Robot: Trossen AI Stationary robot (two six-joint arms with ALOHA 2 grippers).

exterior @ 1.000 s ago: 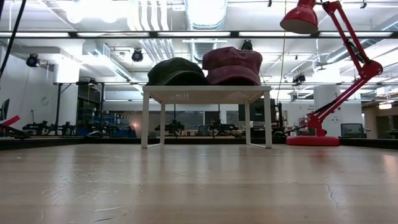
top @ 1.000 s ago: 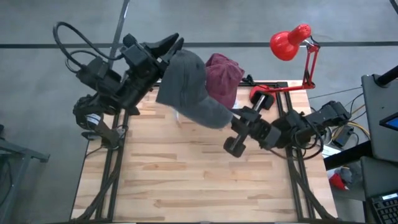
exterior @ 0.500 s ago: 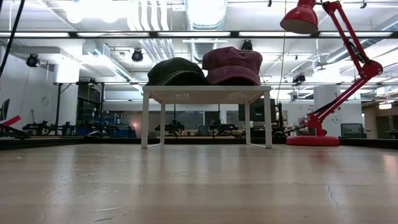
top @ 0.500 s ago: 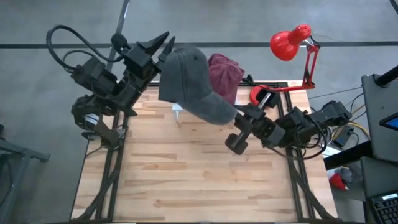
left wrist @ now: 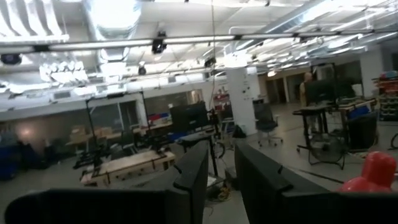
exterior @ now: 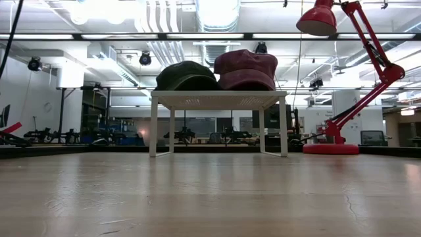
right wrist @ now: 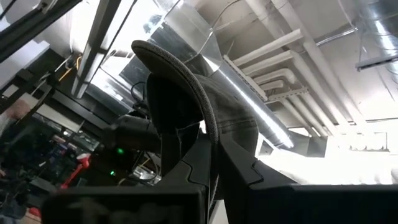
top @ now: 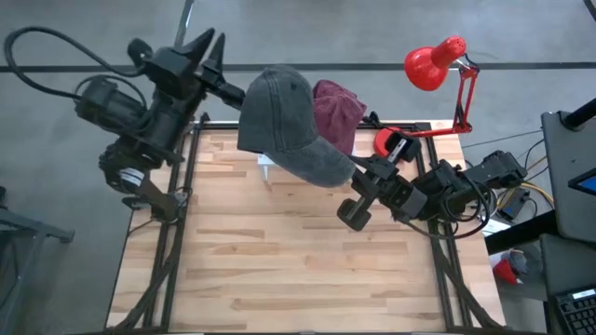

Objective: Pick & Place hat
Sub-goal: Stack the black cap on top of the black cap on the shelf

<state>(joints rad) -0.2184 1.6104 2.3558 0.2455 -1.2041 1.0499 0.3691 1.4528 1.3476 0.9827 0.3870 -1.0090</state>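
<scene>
Pale wood tabletop (top: 279, 242); right gripper (top: 355, 168) clenched on soft grey cap's (top: 279, 116) brim, crown pointing away toward left gripper (top: 209, 46), parted, empty.

grey hat (top: 279, 116) (brim pinched) beside maroon hat (top: 337, 107).

The room is bright. Long ceiling lights (exterior: 217, 35) shine from above, and in the low view they glow so white that they glare. The table (exterior: 210, 197) shines a little where the light hits it. From above, the light is soft and even, and the shadows on the wood are faint. In the left wrist view the room looks hazy and soft, and the fingers (left wrist: 193, 186) up close are blurry. In the right wrist view a white glare burns at one side, and the gray hat (right wrist: 186, 106) looks dark against it.
</scene>
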